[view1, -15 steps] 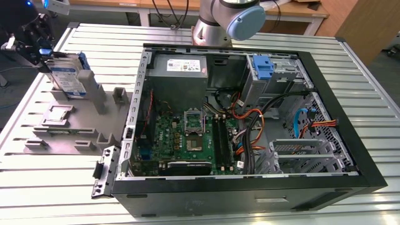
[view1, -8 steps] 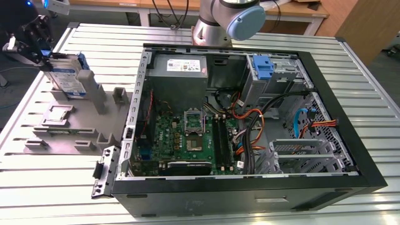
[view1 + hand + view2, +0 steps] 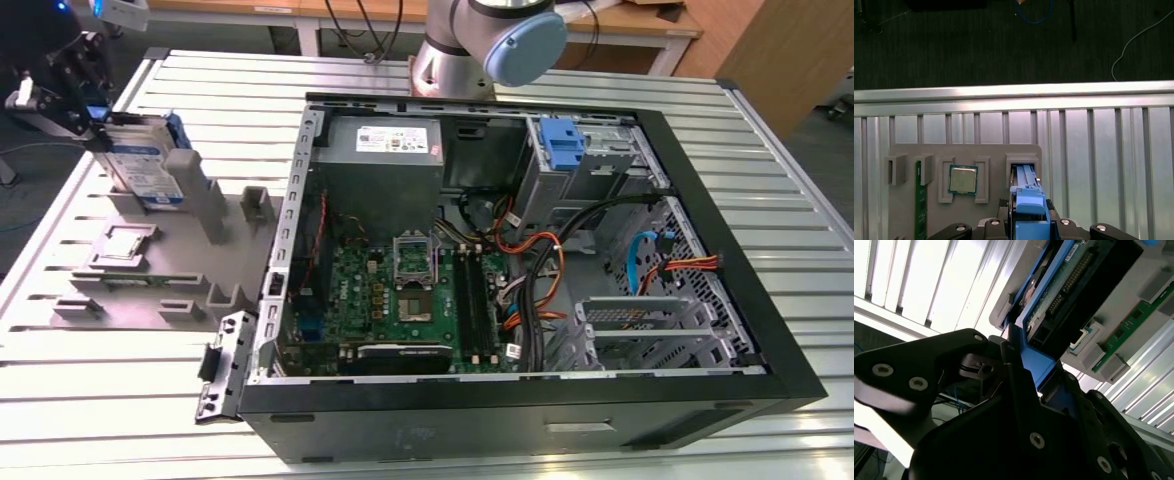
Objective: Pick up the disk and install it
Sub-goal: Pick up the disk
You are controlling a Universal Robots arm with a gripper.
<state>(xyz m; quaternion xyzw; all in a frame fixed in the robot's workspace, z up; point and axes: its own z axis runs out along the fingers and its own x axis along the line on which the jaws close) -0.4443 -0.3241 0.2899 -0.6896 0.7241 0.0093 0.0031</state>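
- Second wrist view: we see the black fingers [image 3: 1010, 357] closed from both sides on the blue bracket [image 3: 1036, 367] that frames the disk [image 3: 1054, 295], with the plastic pinched between them.
- We find the gripper [image 3: 1026, 360] holding the disk by one end, with the green circuit board and connector on the drive's underside facing this camera.
- In the exterior view the gripper [image 3: 96, 122] sits at the top edge of the disk [image 3: 144, 165], which stands upright with its white-and-blue label facing us.
- We see the disk's lower end seated in a slot of the gray fixture [image 3: 147, 300].
- In the first wrist view the disk [image 3: 1026, 182] stands edge-on in that slot, with a square processor chip [image 3: 963, 179] in the neighbouring pocket and a green memory stick [image 3: 918, 200] further along.
- The fixture lies on a slatted metal table [image 3: 240, 75], beside an open computer case [image 3: 467, 420] towards the exterior view's right.
- We see the arm [image 3: 487, 40] rising behind the case.
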